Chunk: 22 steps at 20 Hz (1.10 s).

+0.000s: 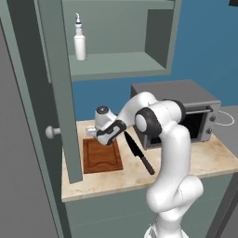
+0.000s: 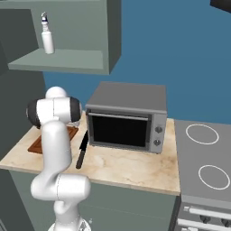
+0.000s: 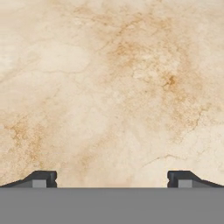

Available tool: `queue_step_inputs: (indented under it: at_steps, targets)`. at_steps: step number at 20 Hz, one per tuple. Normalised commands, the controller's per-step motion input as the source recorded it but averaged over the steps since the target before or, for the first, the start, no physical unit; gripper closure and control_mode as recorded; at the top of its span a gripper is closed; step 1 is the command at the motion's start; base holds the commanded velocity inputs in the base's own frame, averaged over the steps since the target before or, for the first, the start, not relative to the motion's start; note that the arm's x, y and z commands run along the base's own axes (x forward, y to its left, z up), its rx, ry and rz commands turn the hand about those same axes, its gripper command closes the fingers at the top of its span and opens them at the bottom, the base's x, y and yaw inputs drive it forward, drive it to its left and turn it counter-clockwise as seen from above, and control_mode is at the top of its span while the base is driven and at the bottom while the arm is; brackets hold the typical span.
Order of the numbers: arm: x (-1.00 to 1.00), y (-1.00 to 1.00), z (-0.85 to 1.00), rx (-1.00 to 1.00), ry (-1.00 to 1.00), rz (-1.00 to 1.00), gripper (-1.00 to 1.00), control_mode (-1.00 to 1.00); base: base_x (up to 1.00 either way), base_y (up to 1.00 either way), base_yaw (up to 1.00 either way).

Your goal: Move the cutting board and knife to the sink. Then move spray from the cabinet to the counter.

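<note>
The reddish-brown cutting board (image 1: 102, 157) lies on the beige marbled counter (image 1: 204, 160), just right of the open cabinet door. To its right, the knife (image 1: 138, 151) rests on the counter with its dark blade pointing toward the back. My gripper (image 1: 91, 133) hangs over the counter at the board's far edge, pointing down. In the hand view the gripper (image 3: 111, 179) is open, wide and empty, with bare counter (image 3: 112, 87) beneath it. The white spray (image 1: 80, 42) stands on the cabinet (image 1: 116, 62) shelf above. The right base view shows the board (image 2: 37, 145), knife (image 2: 82, 149) and spray (image 2: 47, 38). The sink is out of view.
The cabinet door (image 1: 60, 93) stands open, edge on, over the counter's left end, its round knob (image 1: 51, 132) at hand height. A grey box-shaped oven (image 2: 126, 117) sits behind the knife. A stove top (image 2: 203, 153) adjoins the counter on the right.
</note>
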Motion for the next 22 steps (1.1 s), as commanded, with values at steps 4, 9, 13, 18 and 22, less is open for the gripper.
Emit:
queue_step_inputs:
  at_steps: [4, 9, 13, 18, 22]
  targets:
    - [-0.67, 0.23, -0.53, 0.00, 0.00, 0.00, -1.00, -1.00, 0.00, 0.00, 0.00]
    - [-0.68, 0.21, -0.51, 0.00, 0.00, 0.00, -1.00, -1.00, 0.00, 0.00, 0.00]
    - [-0.69, 0.22, -0.50, 0.00, 0.00, 0.00, -1.00, -1.00, 0.00, 0.00, 0.00]
    - [-0.69, 0.22, -0.49, 0.00, 0.00, 0.00, -1.00, -1.00, 0.00, 0.00, 0.00]
    - [-0.70, 0.22, -0.47, 0.00, 0.00, 0.00, -1.00, -1.00, 0.00, 0.00, 0.00]
